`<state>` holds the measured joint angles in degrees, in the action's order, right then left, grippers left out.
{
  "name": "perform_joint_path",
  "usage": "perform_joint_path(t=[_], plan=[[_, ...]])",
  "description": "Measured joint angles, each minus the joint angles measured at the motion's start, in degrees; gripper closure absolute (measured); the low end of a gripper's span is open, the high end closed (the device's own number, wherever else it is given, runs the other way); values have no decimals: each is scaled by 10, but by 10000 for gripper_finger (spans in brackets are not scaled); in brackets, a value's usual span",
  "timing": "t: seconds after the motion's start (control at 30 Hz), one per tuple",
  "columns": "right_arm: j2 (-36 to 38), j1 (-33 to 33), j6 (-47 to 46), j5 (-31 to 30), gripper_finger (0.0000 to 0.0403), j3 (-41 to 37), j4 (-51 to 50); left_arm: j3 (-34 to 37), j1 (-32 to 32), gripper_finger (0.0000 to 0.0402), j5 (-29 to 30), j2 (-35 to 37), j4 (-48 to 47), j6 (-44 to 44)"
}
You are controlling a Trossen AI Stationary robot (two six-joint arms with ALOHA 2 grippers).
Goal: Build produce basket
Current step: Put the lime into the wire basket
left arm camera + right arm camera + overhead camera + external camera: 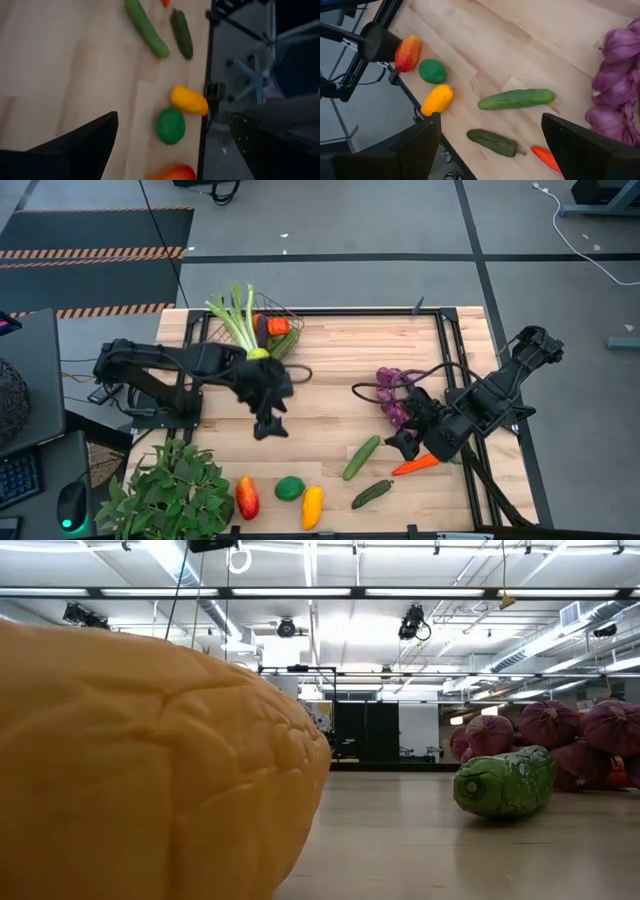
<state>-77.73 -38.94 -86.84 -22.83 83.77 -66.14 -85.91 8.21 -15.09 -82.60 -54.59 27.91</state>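
My right gripper (412,442) hangs wide open and empty, just beside the long smooth light-green toy cucumber (361,457). It looks light, stiff and slippery, so I'd pinch it mid-length. My left gripper (270,423) is moving, open and empty too.

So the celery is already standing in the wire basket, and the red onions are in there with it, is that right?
Not quite. The celery does stand in the wire basket, but the red onions are not in there: the high view shows them lying on the table, near the right gripper.
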Motion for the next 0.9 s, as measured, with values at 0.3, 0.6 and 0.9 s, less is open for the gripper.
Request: perform_joint_path(t=[0.3, 0.6, 0.9], plan=[[0, -18, -6, -4, 55, 0, 1, 1, 92, 12, 30, -34, -13, 0], [0, -33, -6, 4, 55, 0, 5, 1, 145, 12, 35, -77, -19, 19], [0, -44, 1, 3, 55, 0, 3, 0, 188, 12, 71, -101, 3, 77]])
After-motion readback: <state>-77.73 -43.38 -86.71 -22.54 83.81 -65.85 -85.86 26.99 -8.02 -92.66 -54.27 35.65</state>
